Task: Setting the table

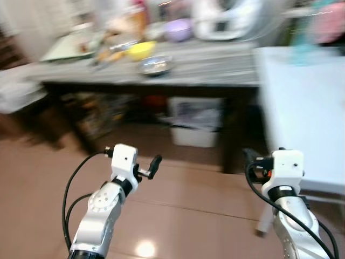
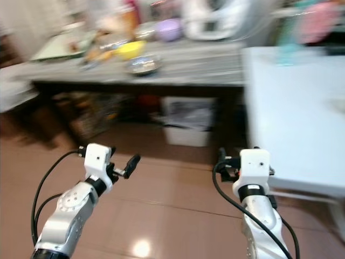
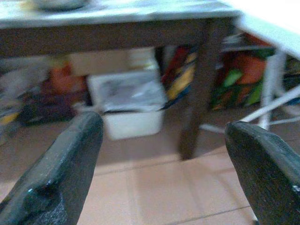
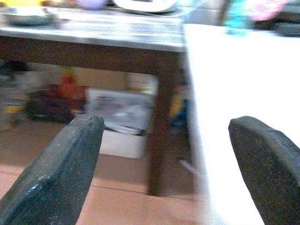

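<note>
- A long grey surface runs across the back of the blurred scene on dark legs; a white surface stands at its right end.
- A white bin sits on the tiled floor under the grey surface.
- On the grey surface, a metal bowl lies near the front edge, a yellow bowl just behind it and a purple bowl further back.
- The left hand and the right hand hang over the floor, each spread wide and empty.
</note>
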Controlling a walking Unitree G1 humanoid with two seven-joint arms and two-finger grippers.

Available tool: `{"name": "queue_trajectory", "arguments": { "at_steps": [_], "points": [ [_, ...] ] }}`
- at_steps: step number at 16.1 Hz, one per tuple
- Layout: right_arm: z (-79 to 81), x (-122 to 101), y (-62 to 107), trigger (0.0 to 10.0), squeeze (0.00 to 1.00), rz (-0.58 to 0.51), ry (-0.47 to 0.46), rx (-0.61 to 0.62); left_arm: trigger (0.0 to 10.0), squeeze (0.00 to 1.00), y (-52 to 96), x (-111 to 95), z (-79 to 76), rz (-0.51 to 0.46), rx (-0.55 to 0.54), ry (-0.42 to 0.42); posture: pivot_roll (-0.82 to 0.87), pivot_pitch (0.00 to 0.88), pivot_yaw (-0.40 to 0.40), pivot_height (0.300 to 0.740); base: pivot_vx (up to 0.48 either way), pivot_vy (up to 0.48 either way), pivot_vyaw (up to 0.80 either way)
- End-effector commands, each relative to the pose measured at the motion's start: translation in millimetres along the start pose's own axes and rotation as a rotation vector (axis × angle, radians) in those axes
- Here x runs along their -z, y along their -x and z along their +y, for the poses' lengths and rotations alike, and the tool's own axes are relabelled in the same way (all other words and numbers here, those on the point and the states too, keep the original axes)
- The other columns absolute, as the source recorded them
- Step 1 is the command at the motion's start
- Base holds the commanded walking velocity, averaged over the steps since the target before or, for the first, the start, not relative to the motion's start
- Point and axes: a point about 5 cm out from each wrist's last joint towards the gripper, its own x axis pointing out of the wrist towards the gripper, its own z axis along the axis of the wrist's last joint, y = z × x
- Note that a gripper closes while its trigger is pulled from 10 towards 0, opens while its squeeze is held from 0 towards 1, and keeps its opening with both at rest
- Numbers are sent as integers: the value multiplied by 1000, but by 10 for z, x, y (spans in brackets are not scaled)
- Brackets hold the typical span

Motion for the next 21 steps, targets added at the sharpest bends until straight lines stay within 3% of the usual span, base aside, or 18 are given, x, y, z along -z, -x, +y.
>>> {"name": "queue_trajectory", "arguments": {
  "at_steps": [1,21],
  "points": [
    [52,6,8,10000,0,5,-10,-17,10000,0,28,19,61,15,-20,-15,-186,46,101,740,0,-386,-506],
    [109,-17,-28,10000,0,-11,10,-38,10000,0,10,19,61,16,-24,-25,-181,51,105,740,0,-379,0]
  ]
}}
